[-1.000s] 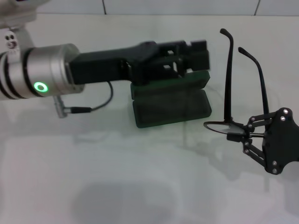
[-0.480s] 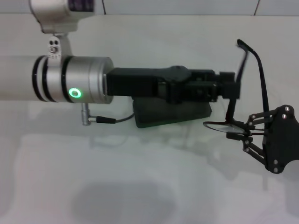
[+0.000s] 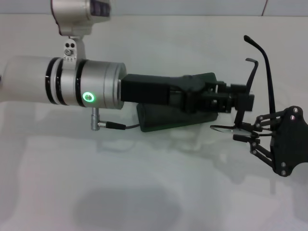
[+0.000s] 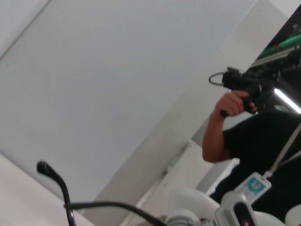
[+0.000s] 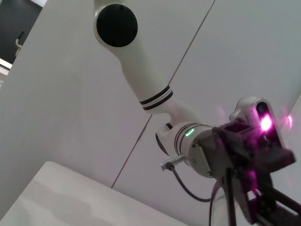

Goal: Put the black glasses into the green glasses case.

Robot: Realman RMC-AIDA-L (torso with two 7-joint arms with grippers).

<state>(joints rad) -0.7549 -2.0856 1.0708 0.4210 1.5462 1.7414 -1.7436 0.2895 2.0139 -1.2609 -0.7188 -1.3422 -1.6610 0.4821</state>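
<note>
Above the white table [image 3: 144,183], my right gripper [image 3: 246,137] pinches the black glasses [image 3: 260,82] upright beside the green glasses case [image 3: 168,118]. My left gripper [image 3: 243,101] reaches their temple, grip unclear; I should fold gently.

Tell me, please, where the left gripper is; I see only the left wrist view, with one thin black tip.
Observer: In the head view, the left gripper is at one temple arm of the black glasses.
Operator: What holds the glasses?
Observer: The right gripper clamps them at the front, beside a lens.
Operator: And the case?
Observer: The green glasses case lies beneath the left gripper, partly hidden by it.
</note>
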